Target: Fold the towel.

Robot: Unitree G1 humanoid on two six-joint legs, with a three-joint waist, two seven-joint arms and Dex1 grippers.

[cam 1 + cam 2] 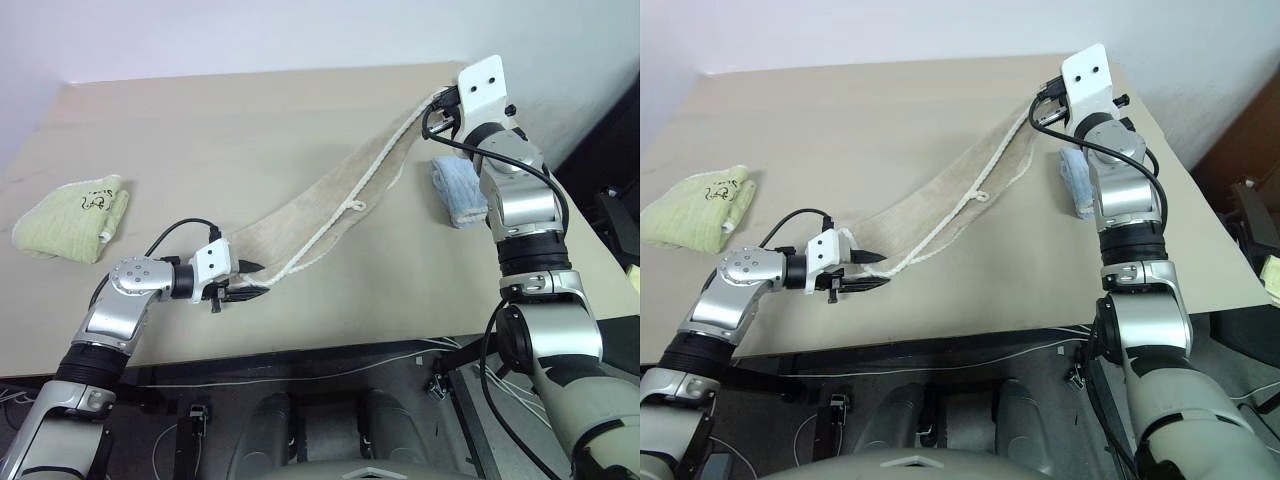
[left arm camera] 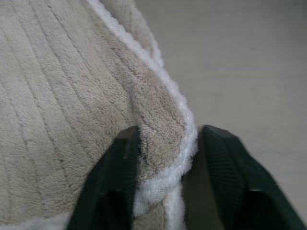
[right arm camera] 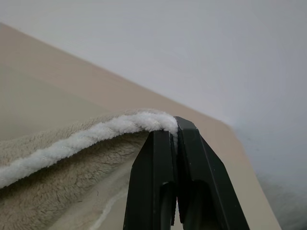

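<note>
towel [image 1: 330, 205] | marks unreadable | green towel [image 1: 75, 215] scribbles, maybe illegible

Towels: one beige [image 1: 330, 215], one blue [image 1: 458, 192], one green [image 1: 72, 218]

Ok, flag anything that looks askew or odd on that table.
Nothing damaged or spilled. The towel hangs stretched in a sagging, twisted band between the right claw, shut on its far corner, and the left claw, whose fingers straddle its near corner.
</note>
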